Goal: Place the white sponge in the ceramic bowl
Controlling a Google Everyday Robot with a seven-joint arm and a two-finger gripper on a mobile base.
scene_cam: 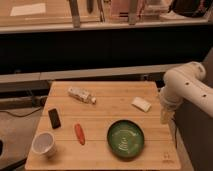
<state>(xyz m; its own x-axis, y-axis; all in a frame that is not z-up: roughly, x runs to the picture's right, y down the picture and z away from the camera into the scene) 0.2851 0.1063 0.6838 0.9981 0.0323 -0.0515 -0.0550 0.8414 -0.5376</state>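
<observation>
Table [65, 90]: wooden; the items are laid well apart on it, presumably so that each can be picked singly.
Arm [187, 85]: white, held off the right edge, so the tabletop is kept unobstructed.
Ceramic bowl [125, 139]: green, set near the front edge; nothing is seen inside.
Cup [43, 144]: white, stood at the front-left corner.
Bottle [81, 95]: clear, laid on its side; its pale label cannot be read.
White sponge [141, 104]: laid flat near the right edge, behind the bowl, not yet grasped.
Gripper [165, 116]: hung beside the right edge, near the sponge; nothing is seen in its hold, and how far it is opened cannot be told.
Writing: none can be read.
</observation>
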